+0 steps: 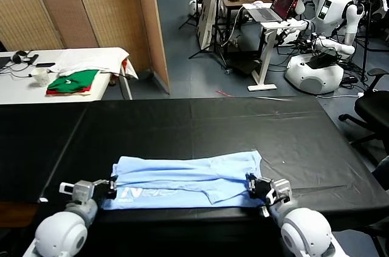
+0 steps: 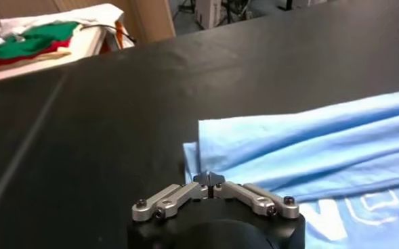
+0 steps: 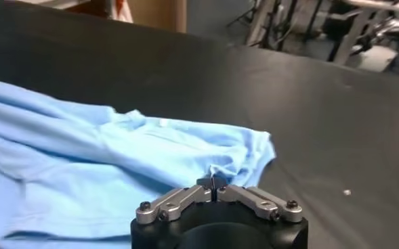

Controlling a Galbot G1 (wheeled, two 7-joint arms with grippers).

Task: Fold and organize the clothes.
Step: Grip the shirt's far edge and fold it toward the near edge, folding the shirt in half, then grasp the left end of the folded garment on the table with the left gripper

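Looking down at the black counter, we see the light-blue T-shirt lying near the front edge, already folded lengthwise into a long band with its white lettering showing at our left end. Our left gripper sits at the shirt's left end with its fingers drawn together, their tips touching the cloth edge; whether cloth is pinched between them we cannot tell. Our right gripper sits at the opposite end, its fingers slightly apart at the crumpled hem, and again we cannot tell if it holds fabric. We judge the task partway done: the long fold is made, but the band is wrinkled and crosswise folds into a compact stack remain.
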